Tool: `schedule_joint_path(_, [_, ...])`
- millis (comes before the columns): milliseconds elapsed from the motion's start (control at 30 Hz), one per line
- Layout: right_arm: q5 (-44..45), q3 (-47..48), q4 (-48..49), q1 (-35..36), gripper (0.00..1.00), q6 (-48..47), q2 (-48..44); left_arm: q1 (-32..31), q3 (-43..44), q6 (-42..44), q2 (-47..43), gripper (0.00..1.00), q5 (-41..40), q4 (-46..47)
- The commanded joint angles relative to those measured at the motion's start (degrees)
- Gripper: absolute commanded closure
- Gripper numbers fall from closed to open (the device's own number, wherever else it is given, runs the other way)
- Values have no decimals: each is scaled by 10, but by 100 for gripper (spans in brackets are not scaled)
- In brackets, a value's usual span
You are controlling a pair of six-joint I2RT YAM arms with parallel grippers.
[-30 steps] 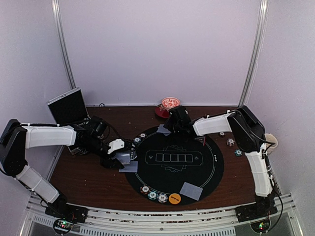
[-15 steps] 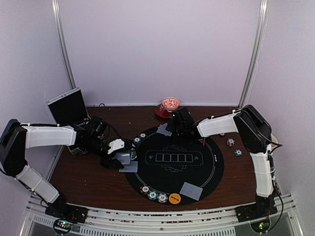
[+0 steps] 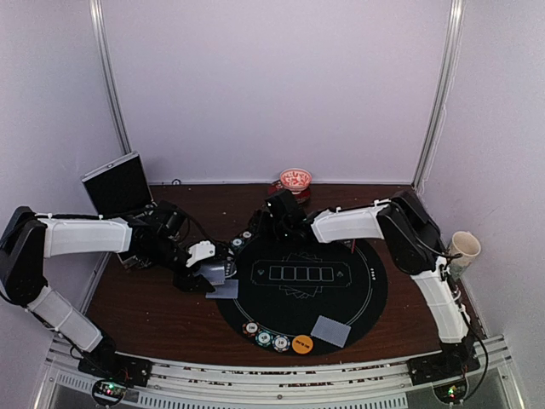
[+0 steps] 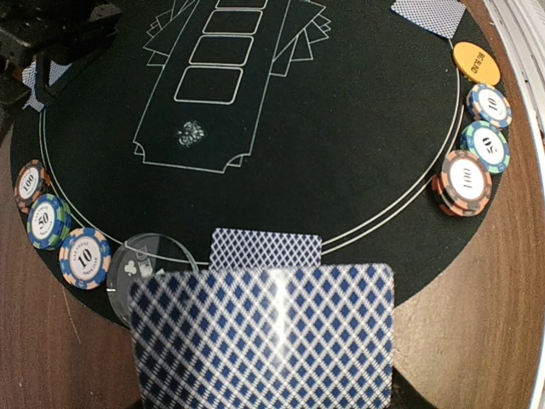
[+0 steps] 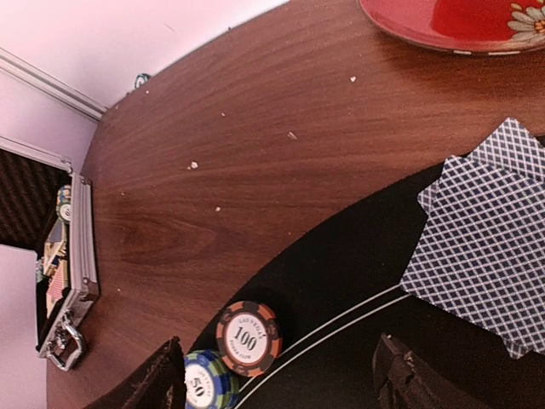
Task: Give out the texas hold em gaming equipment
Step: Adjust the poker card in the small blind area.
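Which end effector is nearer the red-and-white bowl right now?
Right. The right end effector is open over the mat's far edge, close in front of the bowl. The left end effector, holding a card, is at the mat's left edge, farther off.

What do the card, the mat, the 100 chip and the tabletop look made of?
Card: coated or plastic stock, glossy; a glare streak crosses its blue diamond back.
Mat: likely felt or rubber, matte black; no shine, white lines printed.
100 chip: probably moulded plastic or clay composite; striped rim, white printed centre.
Tabletop: wood or wood-look laminate; grain shows.
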Motion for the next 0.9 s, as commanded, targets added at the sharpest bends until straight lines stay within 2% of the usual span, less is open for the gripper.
schedule_joint_path(0, [-3, 38, -39, -3, 23, -10, 38, -2, 1, 6, -12, 42, 14, 10])
schedule_joint_path(533, [85, 114, -113, -15, 22, -27, 88, -1, 0, 6, -11, 42, 13, 10])
schedule_joint_path(867, [67, 142, -109, -26, 21, -37, 106, -2, 1, 6, -11, 42, 13, 9])
